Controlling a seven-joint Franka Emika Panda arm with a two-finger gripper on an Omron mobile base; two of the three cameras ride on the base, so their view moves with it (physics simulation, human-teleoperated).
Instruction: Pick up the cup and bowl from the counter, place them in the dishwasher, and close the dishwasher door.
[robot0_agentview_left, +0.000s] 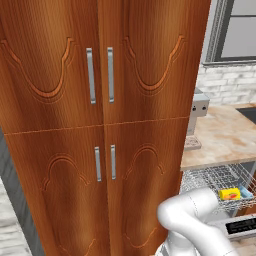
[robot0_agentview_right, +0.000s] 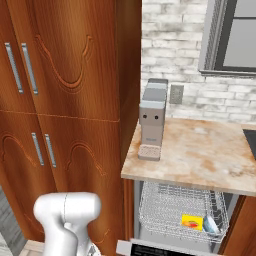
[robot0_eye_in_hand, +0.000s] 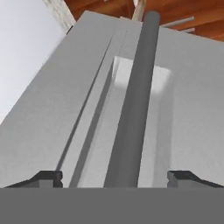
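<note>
**Sam:** Two dark fingertips (robot0_eye_in_hand: 50, 178) sit closest in the hand view, far apart, with a long grey bar (robot0_eye_in_hand: 133, 113) running up between them. That is the handle on the flat grey door (robot0_eye_in_hand: 52, 113).

**Mia:** Is the gripper (robot0_eye_in_hand: 114, 178) pinching the bar?

**Sam:** No, its jaws are wide apart and hold nothing.

**Mia:** What is the biggest thing?

**Sam:** That tall brown cabinet (robot0_agentview_left: 100, 125) with steel handles. Next comes the tan stone counter (robot0_agentview_right: 200, 150), with a grey box machine (robot0_agentview_right: 152, 120) standing on it.

**Mia:** Where are the dishes?

**Sam:** Under the counter, inside the wire rack (robot0_agentview_right: 170, 207). Look, the yellow cup (robot0_agentview_right: 192, 222) lies there, and the pale blue bowl (robot0_agentview_right: 210, 224) sits just beside it.
</note>
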